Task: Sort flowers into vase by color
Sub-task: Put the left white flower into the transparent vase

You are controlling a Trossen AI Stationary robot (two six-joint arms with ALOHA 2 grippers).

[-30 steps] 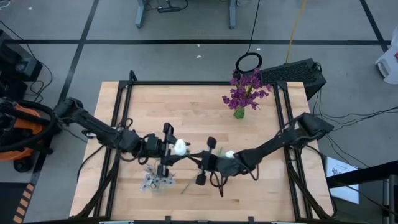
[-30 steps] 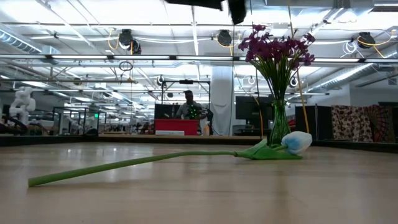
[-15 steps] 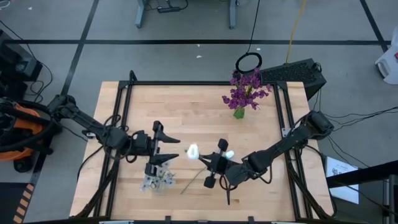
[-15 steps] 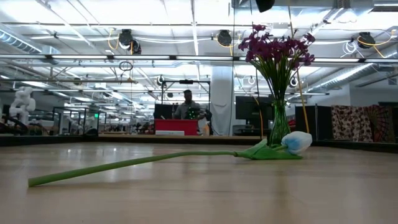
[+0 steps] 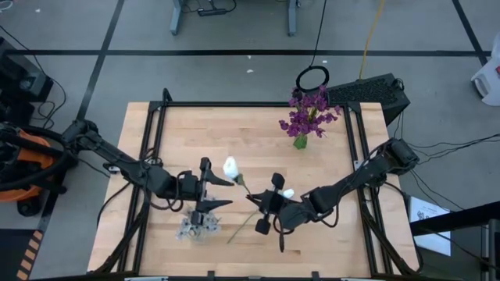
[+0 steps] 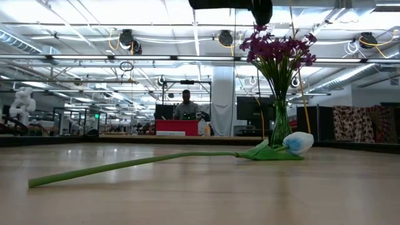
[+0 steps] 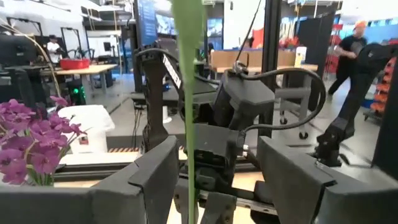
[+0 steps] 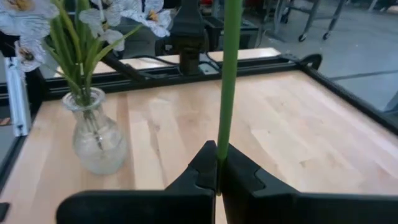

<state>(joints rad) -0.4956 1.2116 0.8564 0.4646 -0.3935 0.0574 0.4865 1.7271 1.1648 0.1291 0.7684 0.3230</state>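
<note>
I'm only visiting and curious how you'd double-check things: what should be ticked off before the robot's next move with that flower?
1. Right end effector holding the tulip stem: ok, fingers shut on it.
2. Left end effector released: ok, it is open, with the stem just beyond its fingertips.
3. Stem clear of the left fingers: ok.
4. White-flower vase upright: ok.
5. Purple-flower vase away from both arms: ok, it stands near the table's far edge.
6. All flowers sorted: not ok, a second tulip lies on the table.
</note>
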